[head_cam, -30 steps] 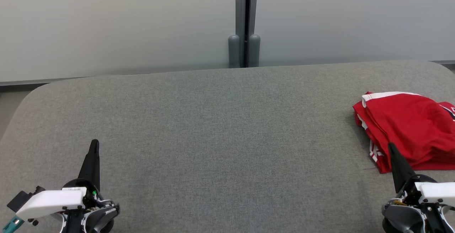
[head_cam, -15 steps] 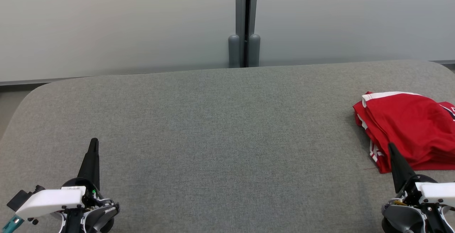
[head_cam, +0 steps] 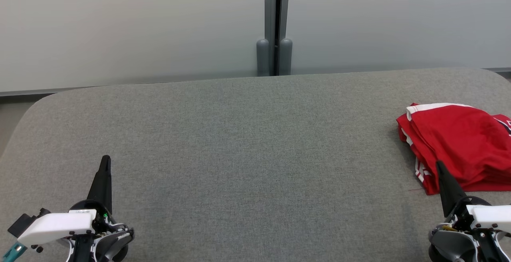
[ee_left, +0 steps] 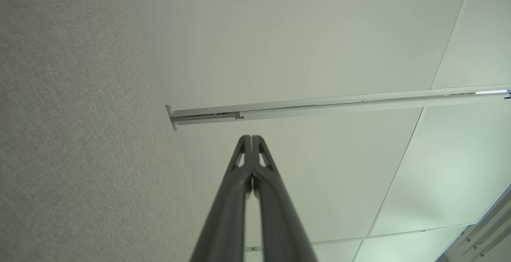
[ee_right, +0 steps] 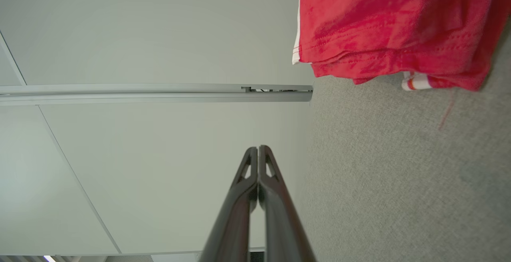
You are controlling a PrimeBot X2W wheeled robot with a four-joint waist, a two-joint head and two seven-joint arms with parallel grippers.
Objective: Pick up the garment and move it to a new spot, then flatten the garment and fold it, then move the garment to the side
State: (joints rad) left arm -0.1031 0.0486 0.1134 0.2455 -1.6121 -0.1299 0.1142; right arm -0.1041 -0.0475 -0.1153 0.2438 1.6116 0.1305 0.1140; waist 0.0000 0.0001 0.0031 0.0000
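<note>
A red garment (head_cam: pixel 459 146) with white trim lies folded in a bundle at the right edge of the grey fabric surface (head_cam: pixel 255 142). In the right wrist view the garment (ee_right: pixel 391 22) sits at the upper right, apart from the fingers. My right gripper (head_cam: pixel 439 165) stands shut near the bundle's front left corner, its tip in front of the cloth's edge, holding nothing. My left gripper (head_cam: pixel 105 160) rests shut and empty at the lower left, far from the garment. Both wrist views show the fingers pressed together: left gripper (ee_left: pixel 251 138), right gripper (ee_right: pixel 258 149).
Pale wall panels with a grey vertical post (head_cam: pixel 274 26) rise behind the surface's far edge. The surface's rounded left corner (head_cam: pixel 40 102) drops off to the floor. Wide bare fabric spans the middle between the two grippers.
</note>
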